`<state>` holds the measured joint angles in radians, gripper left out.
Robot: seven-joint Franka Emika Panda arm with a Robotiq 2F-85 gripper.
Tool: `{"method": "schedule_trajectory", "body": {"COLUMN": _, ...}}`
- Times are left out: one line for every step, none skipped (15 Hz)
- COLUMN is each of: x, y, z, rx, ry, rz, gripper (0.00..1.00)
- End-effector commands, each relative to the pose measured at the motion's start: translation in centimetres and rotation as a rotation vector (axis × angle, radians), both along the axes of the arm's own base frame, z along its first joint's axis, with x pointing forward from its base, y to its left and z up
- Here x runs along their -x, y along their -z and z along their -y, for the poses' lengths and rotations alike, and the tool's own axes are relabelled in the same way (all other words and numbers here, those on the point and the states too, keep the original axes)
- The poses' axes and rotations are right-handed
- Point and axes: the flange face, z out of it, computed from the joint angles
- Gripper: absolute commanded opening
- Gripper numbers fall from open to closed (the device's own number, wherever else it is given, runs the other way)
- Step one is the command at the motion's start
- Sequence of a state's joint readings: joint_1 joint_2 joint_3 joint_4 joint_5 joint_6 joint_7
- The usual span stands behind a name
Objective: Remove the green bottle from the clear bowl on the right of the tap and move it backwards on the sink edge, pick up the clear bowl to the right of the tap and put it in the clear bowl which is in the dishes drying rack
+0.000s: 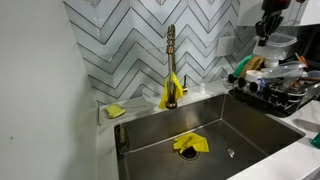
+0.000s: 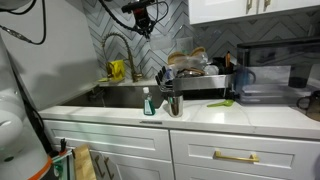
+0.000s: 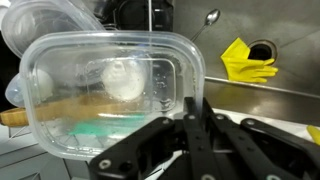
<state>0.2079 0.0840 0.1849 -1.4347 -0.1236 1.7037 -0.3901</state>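
Mostly done, drop-off pending. Claw [image 3: 190, 108] is clenched on the near rim of the clear rectangular plastic bowl [image 3: 100, 85]. The bowl is clear of any surface and carried roughly level. No bottle in it; what shows through the plastic is whatever lies below.

Just past it, top left of the wrist view, is a second clear plastic bowl [image 3: 35, 25]. I judge this to be the target in the dark wire dish drying rack [image 1: 280, 98]. The held bowl overlaps it in view but isn't nested. In an exterior view the claw [image 1: 268, 28] sits high above the rack, so lateral position looks about right.

Bottle step: a small green-teal bottle [image 2: 148, 101] stands upright on the white bench [image 2: 250, 118] at the sink edge. It is just beside a steel cup and apart from any bowl. Probably the task's bottle, though it's tiny in that view so not certain. I'd count that step closed.

Further back: yellow rubber glove [image 3: 245, 60] in the steel sink [image 1: 150, 140], brass tap [image 1: 170, 60] behind it. Neither is involved.

Left to do: descend, seat the held bowl inside the rack bowl, let go, retract.
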Motion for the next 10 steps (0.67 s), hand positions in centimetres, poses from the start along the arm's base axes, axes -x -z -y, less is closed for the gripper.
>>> {"method": "schedule_trajectory", "body": {"x": -1.4, "y": 1.3, "z": 2.2, "rx": -0.069, "ry": 0.052, "rz": 0.068, "gripper": 0.02}}
{"method": "schedule_trajectory", "body": {"x": -2.0, "y": 1.5, "z": 2.8, "rx": -0.080, "ry": 0.058, "rz": 0.097, "gripper": 0.02}}
{"method": "schedule_trajectory", "body": {"x": -2.4, "y": 1.8, "z": 3.3, "rx": -0.094, "ry": 0.064, "rz": 0.110, "gripper": 0.02}}
{"method": "schedule_trajectory", "body": {"x": -2.7, "y": 2.1, "z": 3.8, "rx": -0.105, "ry": 0.071, "rz": 0.117, "gripper": 0.02}}
{"method": "schedule_trajectory", "body": {"x": -2.9, "y": 2.5, "z": 4.3, "rx": -0.112, "ry": 0.086, "rz": 0.117, "gripper": 0.02}}
{"method": "schedule_trajectory", "body": {"x": -2.9, "y": 2.8, "z": 5.0, "rx": -0.121, "ry": 0.105, "rz": 0.112, "gripper": 0.02}}
{"method": "schedule_trajectory", "body": {"x": -2.9, "y": 3.1, "z": 5.6, "rx": -0.124, "ry": 0.114, "rz": 0.111, "gripper": 0.02}}
{"method": "schedule_trajectory", "body": {"x": -2.9, "y": 3.4, "z": 6.1, "rx": -0.128, "ry": 0.121, "rz": 0.113, "gripper": 0.02}}
{"method": "schedule_trajectory", "body": {"x": -3.0, "y": 3.6, "z": 6.5, "rx": -0.135, "ry": 0.125, "rz": 0.122, "gripper": 0.02}}
{"method": "schedule_trajectory", "body": {"x": -3.3, "y": 4.0, "z": 6.8, "rx": -0.143, "ry": 0.126, "rz": 0.126, "gripper": 0.02}}
